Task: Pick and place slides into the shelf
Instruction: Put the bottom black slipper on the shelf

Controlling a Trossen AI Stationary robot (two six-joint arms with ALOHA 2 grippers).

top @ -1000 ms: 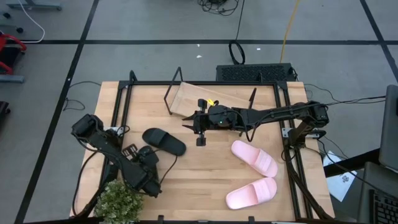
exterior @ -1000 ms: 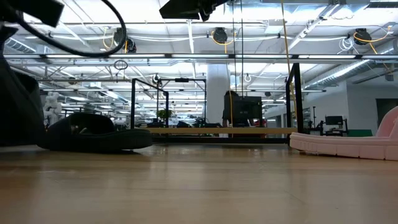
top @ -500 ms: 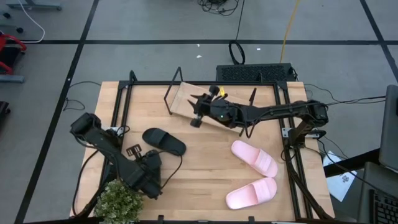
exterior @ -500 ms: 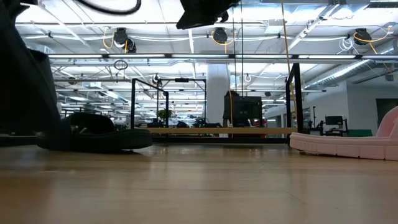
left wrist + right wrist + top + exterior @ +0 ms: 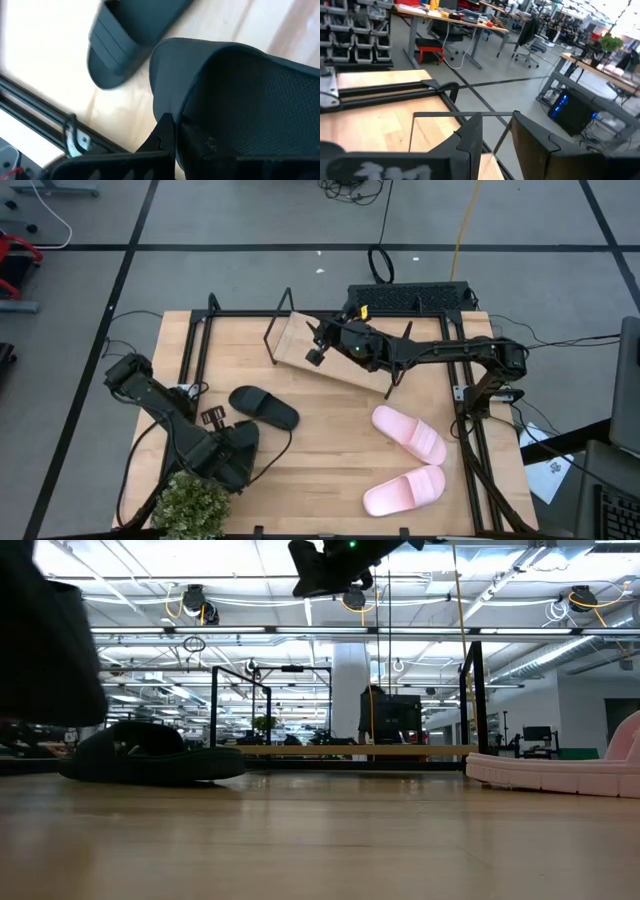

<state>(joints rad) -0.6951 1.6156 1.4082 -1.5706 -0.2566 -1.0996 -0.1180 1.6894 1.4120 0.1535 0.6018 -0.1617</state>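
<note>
a: starting at nine o'clock, what's the left gripper (image 5: 236, 448) doing?

b: it's clenched on a black slide (image 5: 240, 95), well above the desk (image 5: 330, 435) by the plant (image 5: 192, 506) at seven o'clock. the other black slide (image 5: 264, 406) lies flat just beside it, toward the middle.

a: and further right?

b: the shelf (image 5: 335, 352) sits tilted at twelve o'clock, nothing on its plank. the right gripper (image 5: 316, 346) hovers over it, part-open and holding nothing. the two pink slides (image 5: 408, 433) lie at four and five o'clock, well apart from the shelf.

a: how should the left arm carry on?

b: i'd keep the slide clear of its mate while swinging toward twelve, and set it at the plank's left end, sole down. the right arm ought to clear off first, or they may collide.
</note>
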